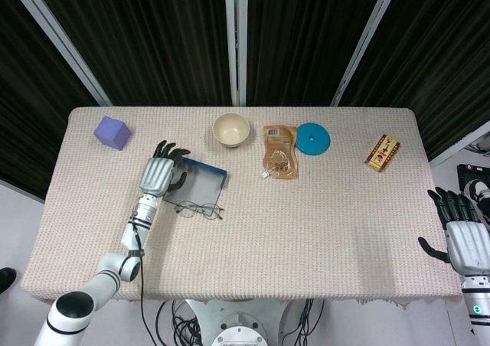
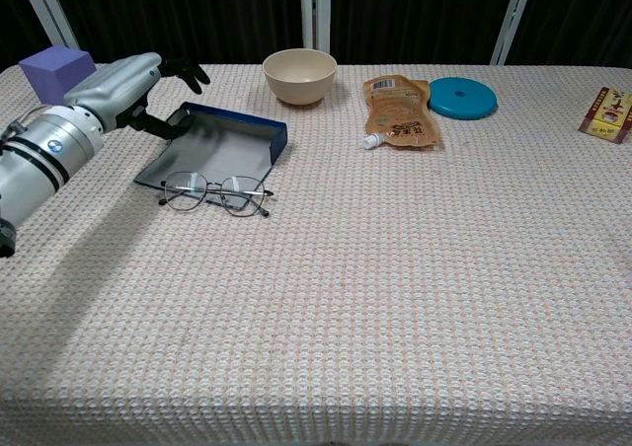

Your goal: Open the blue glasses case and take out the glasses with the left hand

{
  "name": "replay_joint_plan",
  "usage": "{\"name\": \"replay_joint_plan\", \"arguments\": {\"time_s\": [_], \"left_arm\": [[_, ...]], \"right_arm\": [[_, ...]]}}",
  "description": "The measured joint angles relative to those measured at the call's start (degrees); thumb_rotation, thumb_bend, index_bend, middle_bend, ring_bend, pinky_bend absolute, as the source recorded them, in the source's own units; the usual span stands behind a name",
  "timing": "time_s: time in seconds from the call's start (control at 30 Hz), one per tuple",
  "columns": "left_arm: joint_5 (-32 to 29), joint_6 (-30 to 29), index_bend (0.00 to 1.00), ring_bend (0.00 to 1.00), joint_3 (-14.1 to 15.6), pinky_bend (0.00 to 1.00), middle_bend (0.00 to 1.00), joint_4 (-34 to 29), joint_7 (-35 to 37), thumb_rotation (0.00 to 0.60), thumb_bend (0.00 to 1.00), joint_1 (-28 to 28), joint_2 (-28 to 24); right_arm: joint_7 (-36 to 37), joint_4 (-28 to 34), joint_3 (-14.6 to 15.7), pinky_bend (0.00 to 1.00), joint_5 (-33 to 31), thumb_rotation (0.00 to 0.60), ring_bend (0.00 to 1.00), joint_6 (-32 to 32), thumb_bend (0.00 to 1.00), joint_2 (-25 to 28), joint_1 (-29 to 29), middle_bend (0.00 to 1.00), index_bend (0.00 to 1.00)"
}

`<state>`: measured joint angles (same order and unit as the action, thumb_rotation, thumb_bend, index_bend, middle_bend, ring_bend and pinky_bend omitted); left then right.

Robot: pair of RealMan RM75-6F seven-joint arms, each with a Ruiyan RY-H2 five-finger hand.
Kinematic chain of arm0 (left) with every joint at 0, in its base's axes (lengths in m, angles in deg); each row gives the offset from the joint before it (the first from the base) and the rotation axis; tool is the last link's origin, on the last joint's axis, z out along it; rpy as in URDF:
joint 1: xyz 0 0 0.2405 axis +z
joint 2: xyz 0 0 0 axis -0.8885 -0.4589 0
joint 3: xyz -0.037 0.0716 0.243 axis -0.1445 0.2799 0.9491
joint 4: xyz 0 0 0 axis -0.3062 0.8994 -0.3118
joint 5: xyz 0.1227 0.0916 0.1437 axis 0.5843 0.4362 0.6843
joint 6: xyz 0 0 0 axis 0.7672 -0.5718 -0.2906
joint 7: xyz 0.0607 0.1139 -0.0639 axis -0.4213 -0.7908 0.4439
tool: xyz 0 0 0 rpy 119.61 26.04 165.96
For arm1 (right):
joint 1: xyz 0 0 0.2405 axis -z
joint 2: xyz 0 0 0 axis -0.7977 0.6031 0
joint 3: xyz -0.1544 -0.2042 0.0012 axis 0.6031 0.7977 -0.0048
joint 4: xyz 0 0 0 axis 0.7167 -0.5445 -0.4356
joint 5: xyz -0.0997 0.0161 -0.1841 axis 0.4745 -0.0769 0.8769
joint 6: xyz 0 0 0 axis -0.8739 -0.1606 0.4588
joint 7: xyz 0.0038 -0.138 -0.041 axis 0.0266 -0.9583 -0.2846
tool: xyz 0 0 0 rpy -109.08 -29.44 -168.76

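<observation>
The blue glasses case (image 1: 202, 183) (image 2: 222, 150) lies open and flat on the table, left of centre. Thin wire-framed glasses (image 1: 199, 208) (image 2: 215, 191) lie across the front edge of the case, partly outside it. My left hand (image 1: 158, 177) (image 2: 118, 86) is at the case's left end with its fingers stretched out past the far corner and the thumb touching the case's edge; nothing is gripped that I can see. My right hand (image 1: 463, 239) hangs off the table's right side, fingers apart and empty, seen only in the head view.
A purple cube (image 1: 112, 132) (image 2: 56, 68) sits at the back left. Along the back stand a cream bowl (image 1: 230, 129) (image 2: 298, 75), a brown pouch (image 1: 279, 151) (image 2: 398, 112), a blue lid (image 1: 312, 138) (image 2: 462, 98) and a snack packet (image 1: 382, 151) (image 2: 613, 113).
</observation>
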<state>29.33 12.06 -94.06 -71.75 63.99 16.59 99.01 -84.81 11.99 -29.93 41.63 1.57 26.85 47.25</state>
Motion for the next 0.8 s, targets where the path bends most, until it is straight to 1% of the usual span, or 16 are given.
{"name": "replay_joint_plan", "arguments": {"time_s": [0.13, 0.23, 0.3, 0.37, 0.47, 0.5, 0.63, 0.7, 0.8], "left_arm": [[-1.0, 0.9, 0.13, 0.03, -0.8, 0.00, 0.18, -5.4, -2.5, 0.600, 0.36, 0.1, -3.0], [-1.3, 0.9, 0.15, 0.03, -1.0, 0.00, 0.18, -10.6, -4.2, 0.600, 0.36, 0.7, -5.7], [-1.2, 0.8, 0.19, 0.03, -0.8, 0.00, 0.18, -15.2, -5.3, 0.600, 0.36, 1.4, -7.8], [-1.0, 0.7, 0.25, 0.03, -0.4, 0.00, 0.18, -19.8, -6.5, 0.600, 0.37, 2.0, -9.9], [-0.6, 0.7, 0.32, 0.03, 0.9, 0.00, 0.18, -28.6, -9.5, 0.600, 0.37, 3.2, -13.6], [-0.6, 0.9, 0.33, 0.03, 1.6, 0.00, 0.18, -32.2, -11.1, 0.600, 0.37, 3.7, -15.1], [-1.0, 3.0, 0.36, 0.03, 3.7, 0.00, 0.18, -42.9, -18.6, 0.600, 0.39, 4.7, -19.3], [-2.0, 4.7, 0.37, 0.03, 4.6, 0.00, 0.18, -46.8, -23.0, 0.600, 0.40, 5.0, -20.9], [-5.0, 7.1, 0.36, 0.03, 5.1, 0.00, 0.18, -50.4, -28.7, 0.600, 0.40, 5.0, -22.6]], "right_arm": [[0.1, -0.1, 0.0, 0.00, 0.1, 0.600, 0.00, -0.2, 0.15, 0.0, -0.1, 0.05, 0.01], [0.1, -0.2, 0.0, 0.00, 0.3, 0.600, 0.00, -0.2, 0.15, -0.1, -0.2, 0.05, 0.01], [0.1, -0.2, 0.0, 0.00, 0.4, 0.600, 0.00, -0.3, 0.15, -0.2, -0.3, 0.05, 0.01], [0.0, -0.3, 0.0, 0.00, 0.5, 0.600, 0.00, -0.4, 0.15, -0.2, -0.4, 0.05, 0.01], [0.1, -0.4, 0.1, 0.00, 0.5, 0.600, 0.00, -0.6, 0.15, -0.3, -0.4, 0.05, 0.01], [0.1, -0.4, 0.1, 0.00, 0.5, 0.600, 0.00, -0.6, 0.15, -0.3, -0.4, 0.05, 0.01], [0.3, -0.6, 0.2, 0.00, 0.5, 0.600, 0.00, -0.6, 0.15, -0.4, -0.4, 0.05, 0.01], [0.5, -0.6, 0.2, 0.00, 0.6, 0.600, 0.00, -0.6, 0.15, -0.4, -0.5, 0.05, 0.01], [0.7, -0.8, 0.2, 0.00, 0.7, 0.600, 0.00, -0.5, 0.15, -0.3, -0.5, 0.05, 0.01]]}}
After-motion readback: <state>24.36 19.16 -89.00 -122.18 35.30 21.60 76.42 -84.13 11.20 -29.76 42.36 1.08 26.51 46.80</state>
